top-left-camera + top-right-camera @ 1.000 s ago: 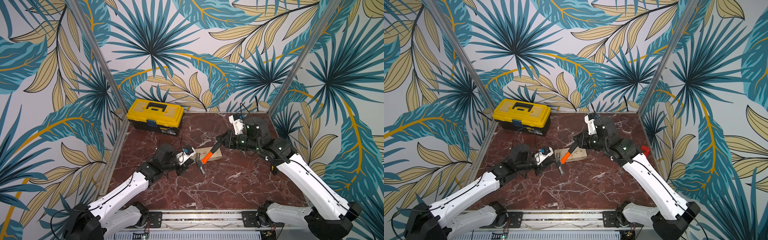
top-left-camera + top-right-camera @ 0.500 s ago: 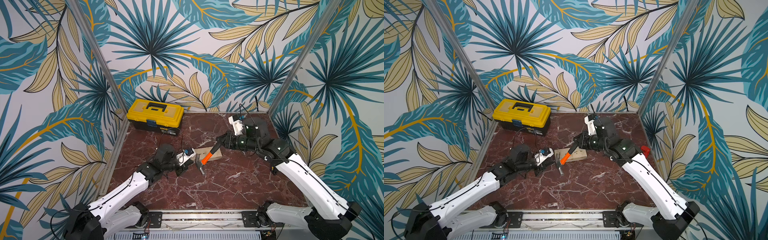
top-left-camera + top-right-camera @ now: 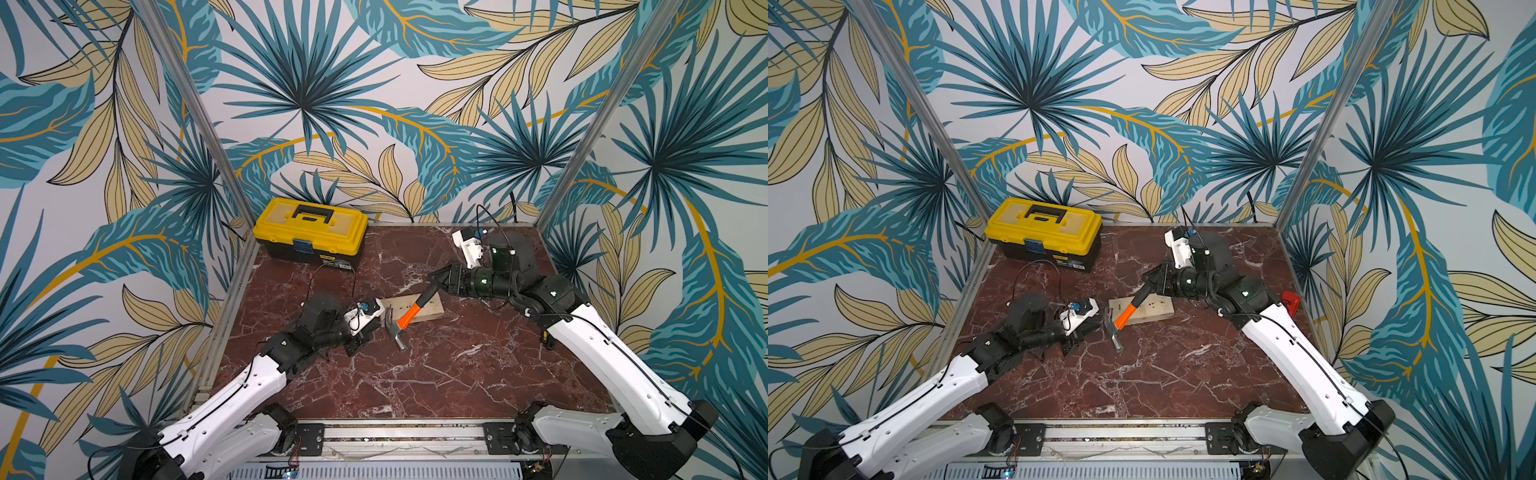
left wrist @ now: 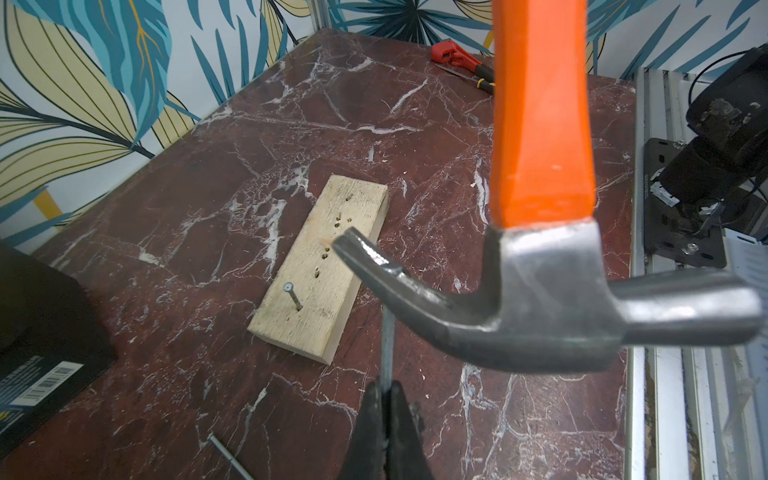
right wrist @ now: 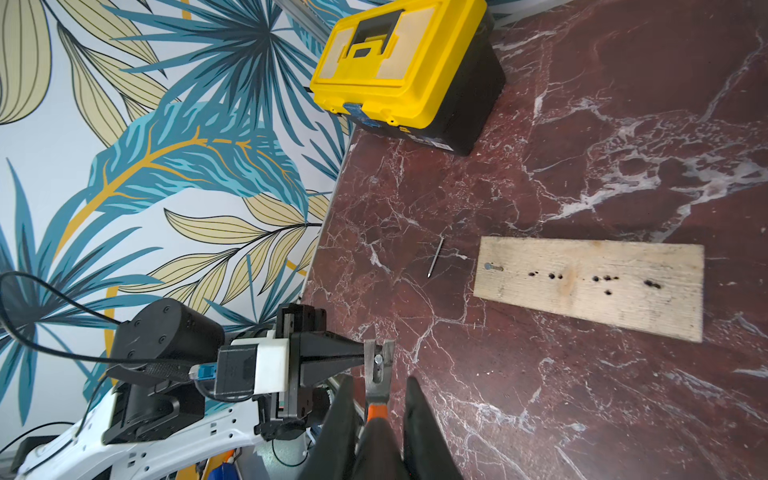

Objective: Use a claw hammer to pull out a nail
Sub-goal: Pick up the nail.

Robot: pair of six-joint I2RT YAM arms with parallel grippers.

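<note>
- Where the leaf-patterned walls (image 3: 332,104) closed the left, far and right sides, aluminium posts (image 3: 195,124) stood at both far corners and a metal rail (image 3: 395,432) ran along the near edge.
- Across the floor spread the marble tabletop (image 3: 415,382); its widest open stretch lay in the near half, between the two arms.
- Closed, the yellow toolbox (image 3: 309,226) sat in the far-left corner, close to the wall.
- Mid-table lay the wooden board (image 3: 432,311), flat, pocked with holes, well apart from every edge.
- Reaching in from the right, the right gripper (image 3: 436,282) was clenched on the black lower shaft of the claw hammer (image 3: 409,316), which slanted over the board's left part, its head just near-left of the board.
- From the left, the left gripper (image 4: 386,384) was clamped on the held nail (image 4: 387,345), whose head sat in the claw's fork.
- By the right edge lay the red-headed tool (image 3: 1291,299).
- At the board's left end the standing nail (image 4: 293,297) stuck out tilted; the loose nail (image 5: 434,257) lay on the marble just left of it.
</note>
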